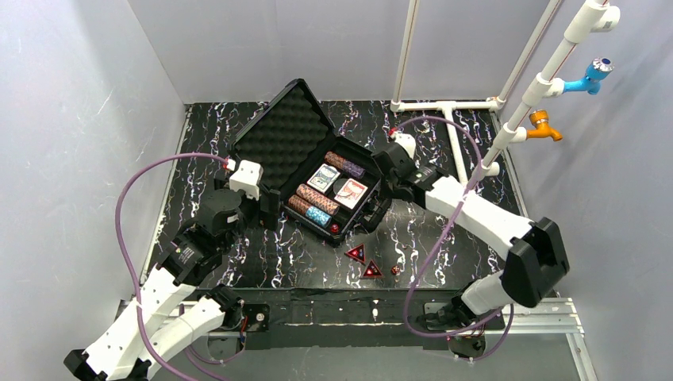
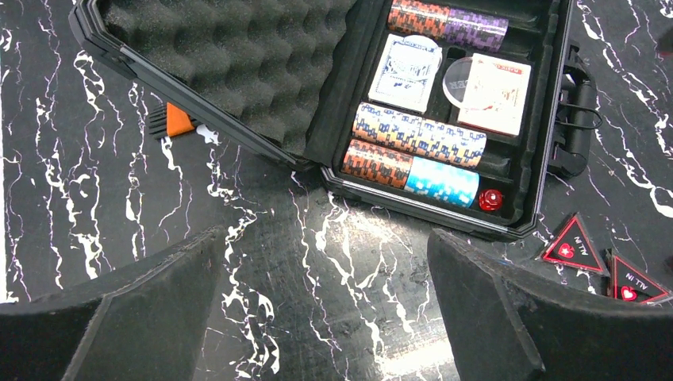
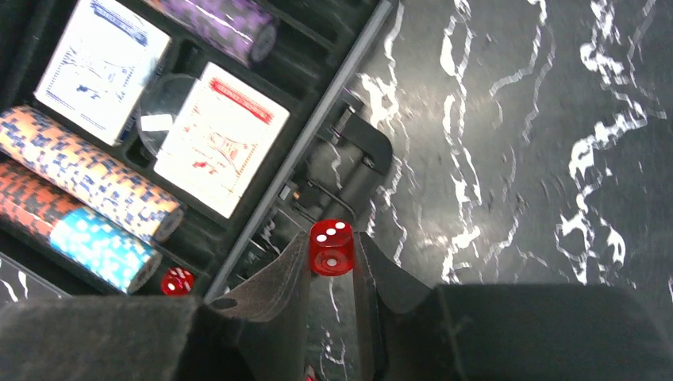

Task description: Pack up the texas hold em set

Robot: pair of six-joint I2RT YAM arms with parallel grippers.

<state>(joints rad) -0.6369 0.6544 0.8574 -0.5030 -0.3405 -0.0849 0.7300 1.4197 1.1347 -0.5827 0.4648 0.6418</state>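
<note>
Toward worktop (image 1: 460, 238) centre, open black hard-shell case (image 1: 286, 131) with egg-crate foam lid, cylindrical chip rolls (image 1: 317, 198) slotted inside, right gripper (image 3: 332, 266) clamped on glossy red cube die (image 3: 332, 248) near handle (image 3: 361, 155), left gripper (image 2: 324, 238) spread wide

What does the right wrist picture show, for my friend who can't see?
The right arm's two black fingers pinch a small red die with white dots by the handle edge of an open black plastic case. Inside lie two card decks, patterned poker chip rolls and another red die; black white-veined tabletop to the right.
</note>
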